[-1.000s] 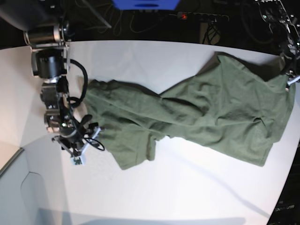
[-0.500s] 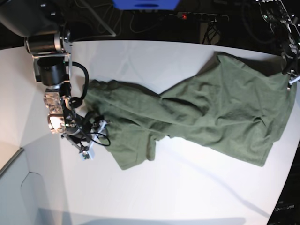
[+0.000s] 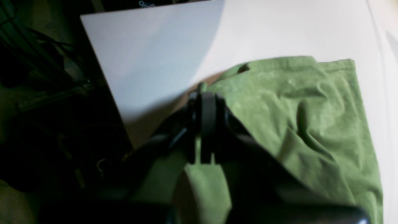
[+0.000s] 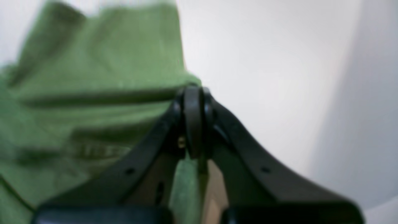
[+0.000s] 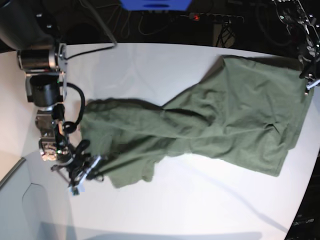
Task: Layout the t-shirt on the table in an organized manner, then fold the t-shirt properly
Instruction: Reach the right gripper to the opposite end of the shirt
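Observation:
The olive-green t-shirt (image 5: 215, 120) lies stretched and wrinkled across the white table (image 5: 190, 200), running from the left side up to the far right corner. My right gripper (image 5: 94, 166) is at the shirt's lower left edge. In the right wrist view this gripper (image 4: 193, 90) is shut, with a fold of the t-shirt (image 4: 93, 77) pinched between the fingers. My left gripper (image 5: 309, 82) is at the far right edge of the table. The left wrist view shows it (image 3: 205, 93) shut on the t-shirt's (image 3: 304, 102) hem, with cloth hanging below it.
Behind the table's far edge are a black power strip (image 5: 212, 18), cables and a blue object (image 5: 155, 4). The table edge curves down the right side. A grey panel (image 5: 30, 210) sits at the lower left corner.
My right gripper has shut on the shirt's left edge and moved left and toward the front, dragging the shirt's left part with it. The left gripper has stayed in place.

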Available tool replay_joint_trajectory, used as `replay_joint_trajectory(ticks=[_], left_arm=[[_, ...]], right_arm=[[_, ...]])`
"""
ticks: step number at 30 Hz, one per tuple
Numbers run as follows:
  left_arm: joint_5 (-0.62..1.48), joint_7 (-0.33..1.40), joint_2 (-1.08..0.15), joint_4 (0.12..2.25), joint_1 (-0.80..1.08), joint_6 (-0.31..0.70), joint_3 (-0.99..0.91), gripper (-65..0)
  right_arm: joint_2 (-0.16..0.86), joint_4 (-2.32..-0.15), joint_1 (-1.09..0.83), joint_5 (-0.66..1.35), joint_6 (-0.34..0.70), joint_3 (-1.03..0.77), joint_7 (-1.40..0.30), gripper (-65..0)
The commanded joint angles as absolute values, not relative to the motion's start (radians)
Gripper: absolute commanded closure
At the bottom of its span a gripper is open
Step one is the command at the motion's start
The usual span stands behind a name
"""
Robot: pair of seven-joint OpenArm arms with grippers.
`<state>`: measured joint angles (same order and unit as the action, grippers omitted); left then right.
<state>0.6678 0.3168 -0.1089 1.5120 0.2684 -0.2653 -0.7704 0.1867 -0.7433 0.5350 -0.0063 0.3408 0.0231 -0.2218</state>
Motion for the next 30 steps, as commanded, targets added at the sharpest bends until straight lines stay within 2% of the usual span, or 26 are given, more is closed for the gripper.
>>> replay_joint_trajectory(ticks=[1, 8, 19, 22, 28, 30], left_arm=[[0.668, 0.297, -0.124, 1.527, 0.269, -0.257, -0.774, 0.0], [0.668, 0.297, -0.096, 1.527, 0.262, -0.255, -0.773, 0.0], [0.668, 0.295, -0.09, 1.527, 0.262, -0.255, -0.7, 0.0], [0.668, 0.295, -0.09, 1.527, 0.26, -0.255, -0.7, 0.0], [0.667, 0.3, -0.091, 1.526, 0.236, -0.255, -0.7, 0.0], [0.665, 0.302, -0.091, 1.526, 0.229, -0.255, -0.7, 0.0]], right_arm=[[0.205, -0.76, 0.581, 0.002, 0.305, 0.019, -0.182, 0.0], [0.226, -0.76, 0.648, 0.002, 0.183, 0.019, -0.12, 0.0], [0.225, -0.745, 0.697, 0.001, 0.173, 0.025, -0.068, -1.2], [0.239, -0.742, 0.664, 0.001, 0.173, 0.022, -0.077, -11.9], [0.286, -0.762, 0.547, 0.005, 0.177, -0.025, -0.11, -38.9], [0.289, -0.82, 0.479, 0.005, 0.18, -0.082, -0.111, -43.9]])
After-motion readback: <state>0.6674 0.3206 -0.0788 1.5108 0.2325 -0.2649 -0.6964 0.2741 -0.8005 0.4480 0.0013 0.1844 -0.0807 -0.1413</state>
